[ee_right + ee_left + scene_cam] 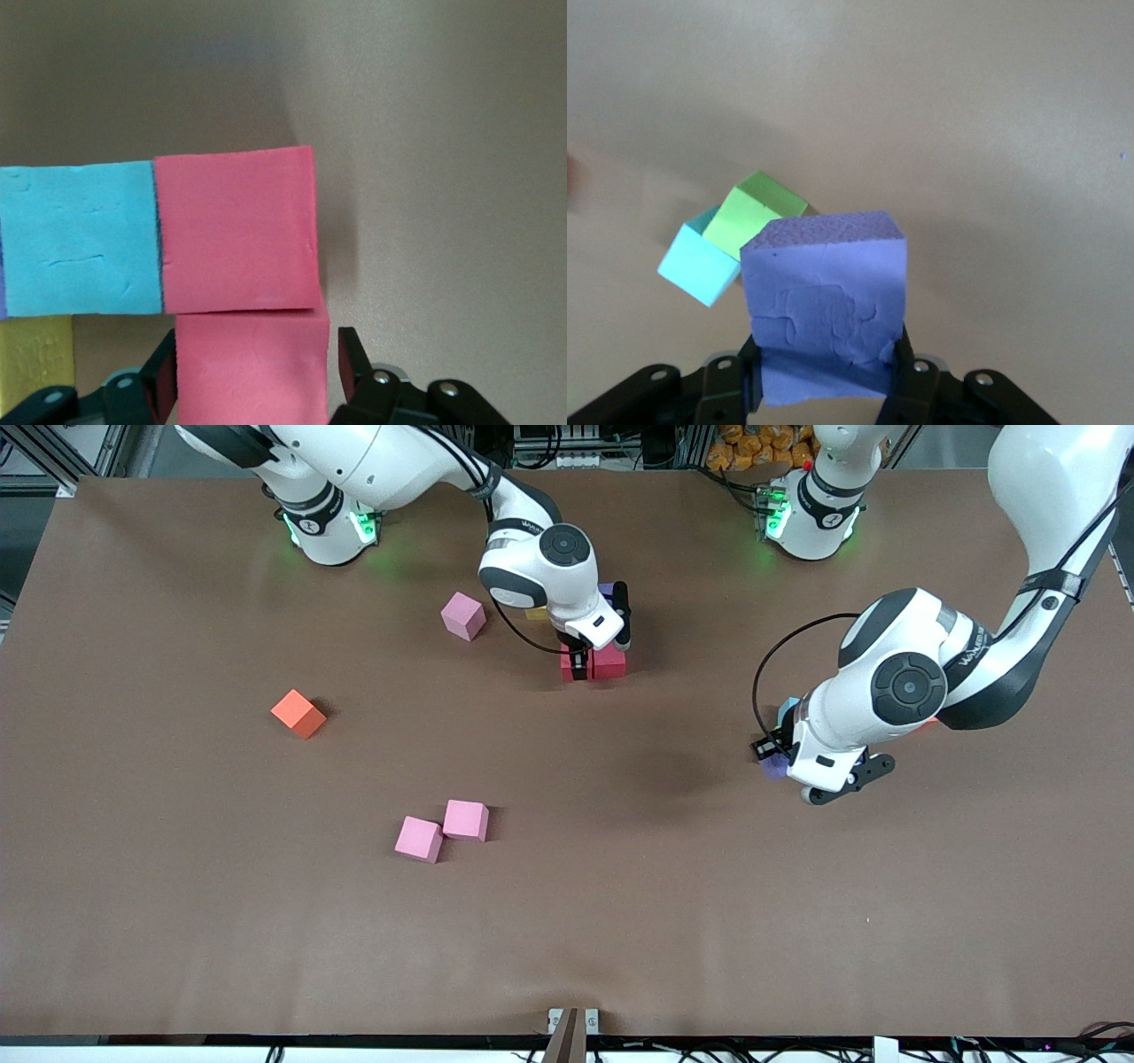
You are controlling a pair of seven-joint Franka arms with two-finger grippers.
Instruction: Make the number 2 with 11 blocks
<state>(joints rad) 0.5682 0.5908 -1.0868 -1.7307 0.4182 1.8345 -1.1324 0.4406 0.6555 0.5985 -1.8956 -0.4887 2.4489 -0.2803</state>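
Near the robots' side of the table, mid-table, stands a partial figure of blocks. It has a red block [237,230] beside a light blue one [80,239], and a yellow one [35,363]. My right gripper [580,666] [252,354] is low over it and open. Its jaws stand on either side of a second red block [252,376] [609,662], which touches the first. Toward the left arm's end, my left gripper [772,760] [826,359] is shut on a purple block [826,288] in the air. Below it, a green block [755,212] and a light blue block [698,264] lie touching on the table.
Three pink blocks lie loose: one [463,615] beside the figure toward the right arm's end, and two touching [466,820] [419,839] nearer the front camera. An orange block [299,713] sits toward the right arm's end. A small fixture [571,1029] marks the table's front edge.
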